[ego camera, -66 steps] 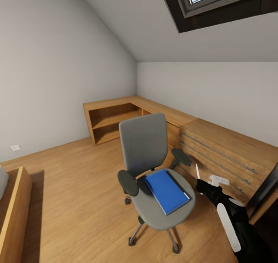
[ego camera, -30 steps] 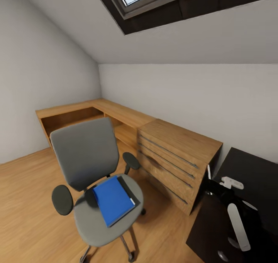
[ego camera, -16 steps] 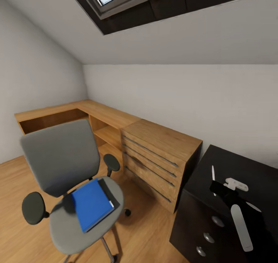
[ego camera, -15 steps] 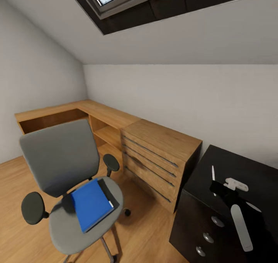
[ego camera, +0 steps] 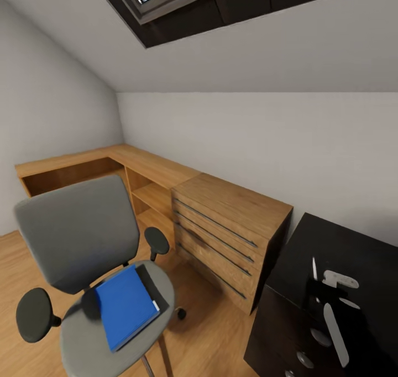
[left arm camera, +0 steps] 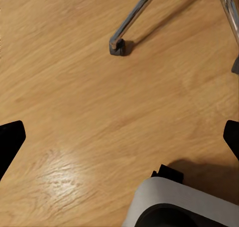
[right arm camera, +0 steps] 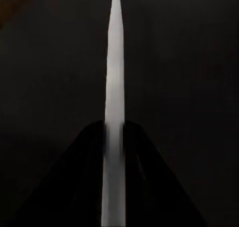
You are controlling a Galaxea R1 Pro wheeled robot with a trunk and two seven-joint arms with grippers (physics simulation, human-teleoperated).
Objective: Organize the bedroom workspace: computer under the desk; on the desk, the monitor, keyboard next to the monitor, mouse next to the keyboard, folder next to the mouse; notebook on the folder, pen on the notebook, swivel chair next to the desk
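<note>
The right claw (right arm camera: pixel 113 137) grips the pen (right arm camera: pixel 114 77) above the black tabletop (ego camera: pixel 354 250). The left claw (left arm camera: pixel 119 137) is spread wide over the floor (left arm camera: pixel 74 87), beside the chair (ego camera: pixel 77 233) bearing the folder (ego camera: pixel 124 305).

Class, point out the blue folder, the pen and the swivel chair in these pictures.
folder (ego camera: pixel 122 306), head view, middle of its blue cover.
pen (right arm camera: pixel 114 97), right wrist view, mid-shaft.
swivel chair (ego camera: pixel 77 233), head view, grey backrest.
</note>
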